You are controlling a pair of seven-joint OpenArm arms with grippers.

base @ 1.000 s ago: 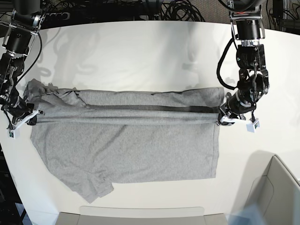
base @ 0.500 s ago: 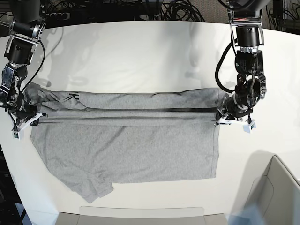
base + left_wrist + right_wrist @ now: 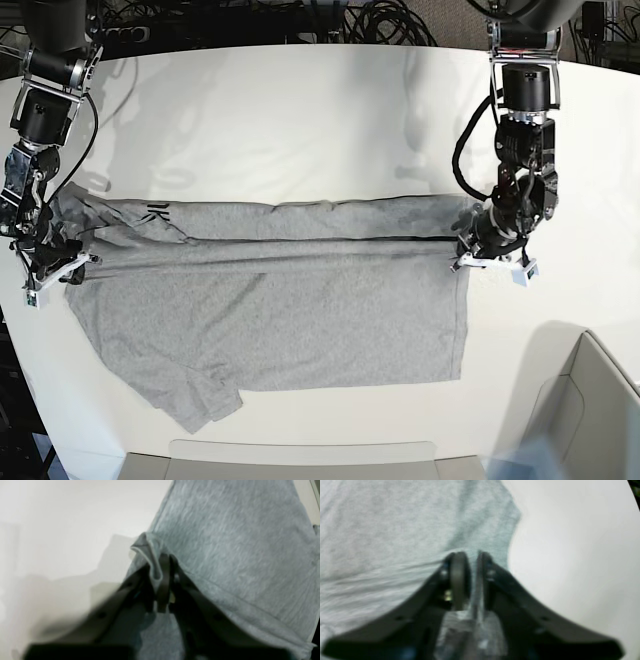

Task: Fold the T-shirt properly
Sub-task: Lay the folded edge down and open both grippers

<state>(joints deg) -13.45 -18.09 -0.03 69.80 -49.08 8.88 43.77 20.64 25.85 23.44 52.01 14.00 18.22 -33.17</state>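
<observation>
The light-grey T-shirt (image 3: pixel 270 310) lies spread on the white table (image 3: pixel 300 120), its far long edge folded over toward the middle, with a bit of black lettering (image 3: pixel 160 211) showing at the left. My left gripper (image 3: pixel 478 258) sits low at the shirt's right edge. In the left wrist view a fold of the T-shirt hem (image 3: pixel 155 567) stands pinched between its fingers (image 3: pixel 163 585). My right gripper (image 3: pixel 52 268) rests at the shirt's left edge. In the right wrist view its pads (image 3: pixel 458 580) stand slightly apart over the T-shirt (image 3: pixel 395 530).
A grey bin (image 3: pixel 595 410) stands at the front right corner. A flat grey tray edge (image 3: pixel 300 458) runs along the front. Black cables (image 3: pixel 300 18) lie behind the table's far edge.
Both grippers have sunk toward the table with the folded edge. The fold has flattened, the dark gap under it has narrowed, and both pairs of jaws have loosened.
</observation>
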